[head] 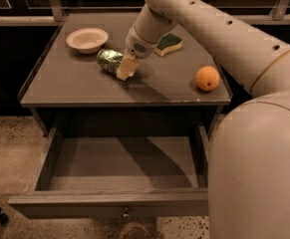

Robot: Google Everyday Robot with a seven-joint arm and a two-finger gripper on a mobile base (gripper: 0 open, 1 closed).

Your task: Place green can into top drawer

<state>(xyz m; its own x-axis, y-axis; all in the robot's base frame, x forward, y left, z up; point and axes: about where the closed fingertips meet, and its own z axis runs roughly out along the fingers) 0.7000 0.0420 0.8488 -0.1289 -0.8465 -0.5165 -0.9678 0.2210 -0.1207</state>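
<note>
Camera view, gripper (pixel 125 69) at shiny cyl. green can (pixel 109 60) on tbl (pixel 70 88), jaws unclear, shallow grey top drawer (pixel 109 203) open.

Cream jaws at the green-and-silver can (pixel 108 60); grey drawer (pixel 109 203).

The gripper (pixel 126 69), near the tabletop's middle, covers the end of the green can (pixel 108 59) at its 4 o'clock, so any grip there cannot be judged. The arm hides the sponge (pixel 170 43) at its 9 o'clock edge. The top drawer (pixel 109 200) loses its right front corner (the knob is too small to make out) behind the robot's body (pixel 256 173), which is itself cut off at the right and lower edges.
</note>
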